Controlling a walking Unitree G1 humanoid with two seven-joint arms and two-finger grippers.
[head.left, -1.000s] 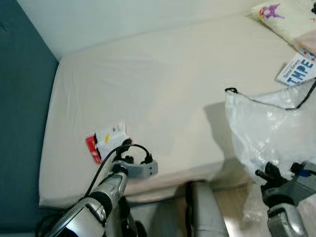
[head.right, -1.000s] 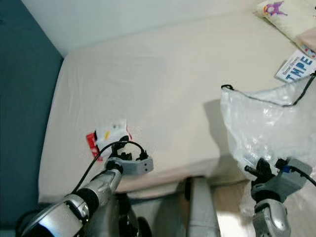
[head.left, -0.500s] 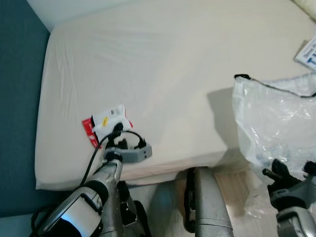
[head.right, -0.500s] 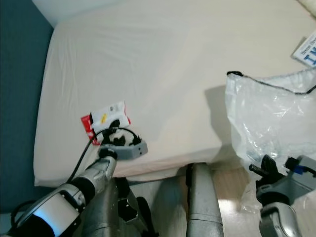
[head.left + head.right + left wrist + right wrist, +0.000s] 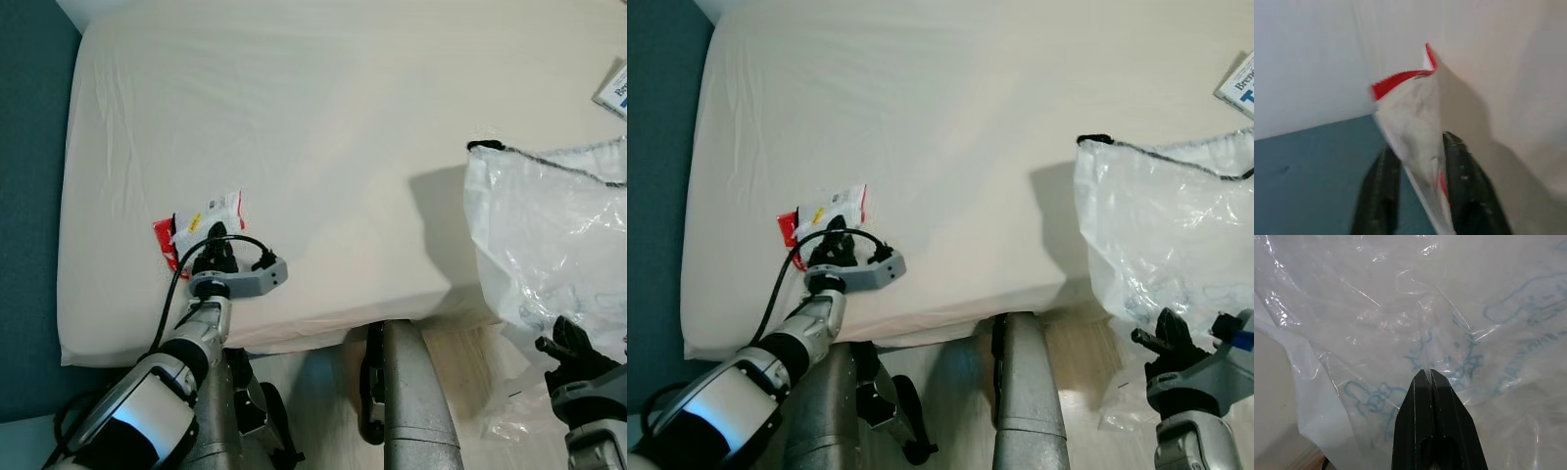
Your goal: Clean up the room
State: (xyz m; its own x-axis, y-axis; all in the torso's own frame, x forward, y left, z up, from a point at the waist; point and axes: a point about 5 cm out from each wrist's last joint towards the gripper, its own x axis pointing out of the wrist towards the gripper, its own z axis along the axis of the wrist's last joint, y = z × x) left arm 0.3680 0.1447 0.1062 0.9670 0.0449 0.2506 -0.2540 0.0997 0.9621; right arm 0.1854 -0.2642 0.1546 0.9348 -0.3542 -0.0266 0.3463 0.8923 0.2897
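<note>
- Left tool [image 5: 1420, 169] has its two black fingers closed around a red-and-white wrapper [image 5: 201, 227], which lies near the front left edge of the bed [image 5: 323, 127].
- Thin, crinkly and nearly weightless, the wrapper should lift easily but could slide out; pinching it across its middle looks safest.
- Right tool [image 5: 1431, 382] is pressed fully together, empty and above the clear plastic bag [image 5: 1161, 235], a limp, glossy film with blue print that hangs off the bed's right side.
- Smooth cream sheet covers the mattress.
</note>
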